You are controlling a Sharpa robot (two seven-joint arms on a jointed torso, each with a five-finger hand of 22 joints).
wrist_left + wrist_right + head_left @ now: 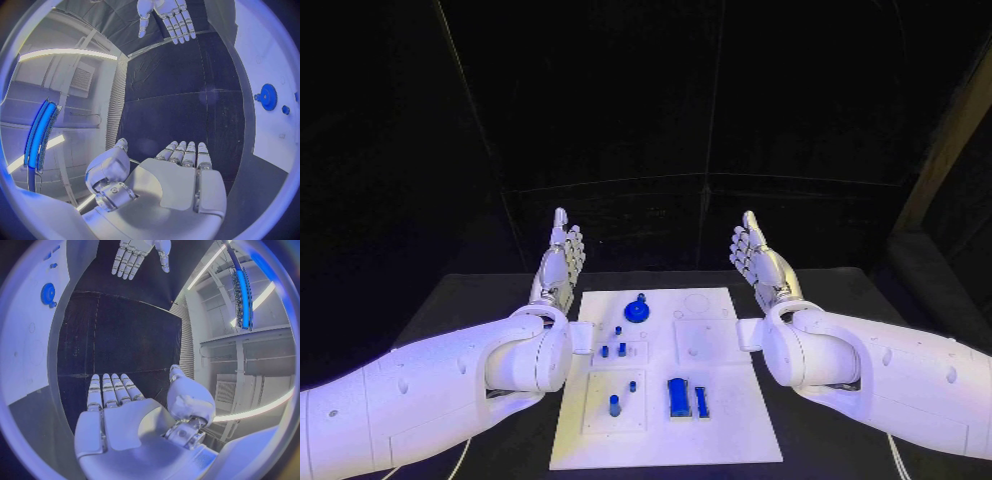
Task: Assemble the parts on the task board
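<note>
The white task board (733, 425) lies in the middle of the black table. On it are a round blue gear-like part (638, 311) at the far end, small blue pegs (613, 350) in the middle, and two taller blue blocks (679, 397) nearer me. My left hand (561, 262) stands beside the board's far left corner, fingers straight and together, holding nothing. My right hand (762, 258) mirrors it at the far right corner, also holding nothing. The left wrist view has my left hand (181, 175), the gear (269, 96) and the right hand (165, 17). The right wrist view has my right hand (115, 410).
Black table surface (473, 300) runs on both sides of the board and beyond it. A dark backdrop closes off the far side. My two white forearms flank the board's near half.
</note>
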